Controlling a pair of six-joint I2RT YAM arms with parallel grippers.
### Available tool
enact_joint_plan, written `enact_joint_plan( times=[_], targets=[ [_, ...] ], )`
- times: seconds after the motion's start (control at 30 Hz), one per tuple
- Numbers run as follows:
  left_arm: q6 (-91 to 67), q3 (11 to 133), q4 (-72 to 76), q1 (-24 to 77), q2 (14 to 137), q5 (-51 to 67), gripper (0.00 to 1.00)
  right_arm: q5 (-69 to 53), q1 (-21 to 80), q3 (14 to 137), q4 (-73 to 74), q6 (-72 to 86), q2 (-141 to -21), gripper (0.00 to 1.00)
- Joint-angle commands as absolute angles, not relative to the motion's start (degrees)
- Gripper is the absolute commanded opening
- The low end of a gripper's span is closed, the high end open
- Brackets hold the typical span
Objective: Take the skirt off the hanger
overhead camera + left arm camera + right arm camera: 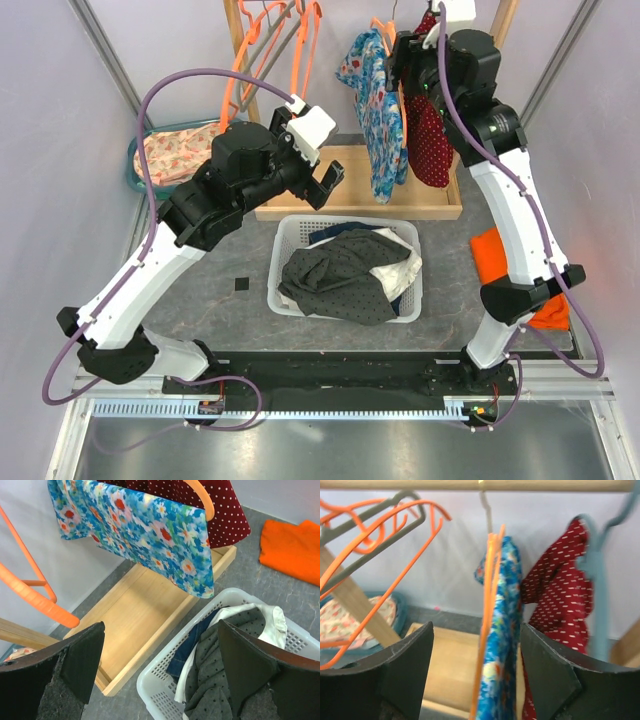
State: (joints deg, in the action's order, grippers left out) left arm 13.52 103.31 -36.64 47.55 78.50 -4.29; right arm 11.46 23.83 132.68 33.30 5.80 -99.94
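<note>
Blue floral skirt [375,110] hangs on its orange hanger [490,580] from the wooden rail [470,485] at the far side, right of centre. Just right of it, a red dotted garment [430,140] on a teal hanger [597,580]. Both hems hang over the wooden tray [350,165] below the rail.

Right gripper [476,630]: raised to rail height, fingers spread wide, pointed at the skirt's hanger. In the wrist view the hanger and the skirt's edge sit in the gap between the fingers; cannot tell whether either finger touches them. Nothing pinched.

Left gripper [160,625]: fingers spread wide, empty, held in the air over the near edge of the tray, left of the skirt and apart from it.

White laundry basket [290,235] on the tabletop [240,320] just near of the tray, holding a grey dotted cloth [340,285] with white and dark blue pieces. Orange cloth [490,255] lies on the tabletop right of the basket. Empty orange hangers [270,50] at the rail's left end; teal basin [135,165] with pale floral cloth at far left
</note>
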Motion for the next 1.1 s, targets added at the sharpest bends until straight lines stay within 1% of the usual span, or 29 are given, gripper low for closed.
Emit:
enact_joint_plan(
  times=[0.0, 0.1, 0.23, 0.47, 0.53, 0.57, 0.6, 0.63, 0.67, 0.7, 0.77, 0.83, 1.07],
  targets=[
    [16.70, 104.50, -36.21, 47.55, 78.13, -3.78, 1.00, 4.22, 23.91, 134.38, 32.70, 7.47, -102.39, 0.77],
    [16.79, 104.77, -36.12, 47.55, 78.05, -4.75, 1.00, 5.18, 23.73, 133.86, 33.22, 8.43, -103.18, 0.74],
    [16.52, 104.33, -36.04, 47.55, 77.61, -5.01, 1.00, 6.76, 23.56, 133.24, 33.84, 9.49, -104.24, 0.67],
    [15.47, 104.76, -36.12, 47.55, 77.43, -5.89, 1.00, 7.65, 23.56, 131.49, 34.63, 9.58, -105.47, 0.67],
    [14.94, 104.85, -36.12, 47.55, 77.52, -5.80, 1.00, 7.21, 23.56, 131.31, 34.63, 9.93, -105.99, 0.54],
    [14.85, 104.59, -36.21, 47.55, 77.52, -5.89, 1.00, 7.12, 23.64, 131.22, 34.63, 10.02, -106.08, 0.45],
    [14.59, 104.59, -36.21, 47.55, 77.61, -6.24, 1.00, 7.21, 23.73, 131.31, 34.45, 10.45, -106.08, 0.23],
    [14.59, 104.42, -36.38, 47.55, 77.87, -6.68, 1.00, 7.56, 23.64, 131.22, 34.19, 10.63, -106.08, 0.12],
    [14.59, 104.24, -36.47, 47.55, 77.78, -6.77, 1.00, 7.91, 23.73, 131.05, 33.84, 10.72, -105.82, 0.04],
    [14.68, 103.98, -36.56, 47.55, 77.78, -6.85, 1.00, 8.69, 23.82, 130.96, 32.79, 10.72, -105.04, 0.00],
    [15.03, 103.19, -36.65, 47.55, 77.08, -6.86, 1.00, 10.10, 24.25, 128.51, 30.16, 10.11, -103.20, 0.00],
    [15.20, 102.57, -36.56, 47.55, 76.64, -7.12, 1.00, 11.33, 24.96, 125.44, 24.27, 9.06, -99.42, 0.00],
    [16.70, 101.95, -36.56, 47.20, 74.80, -7.29, 1.00, 15.02, 25.22, 126.74, 16.88, 7.13, -93.96, 0.00]
  ],
)
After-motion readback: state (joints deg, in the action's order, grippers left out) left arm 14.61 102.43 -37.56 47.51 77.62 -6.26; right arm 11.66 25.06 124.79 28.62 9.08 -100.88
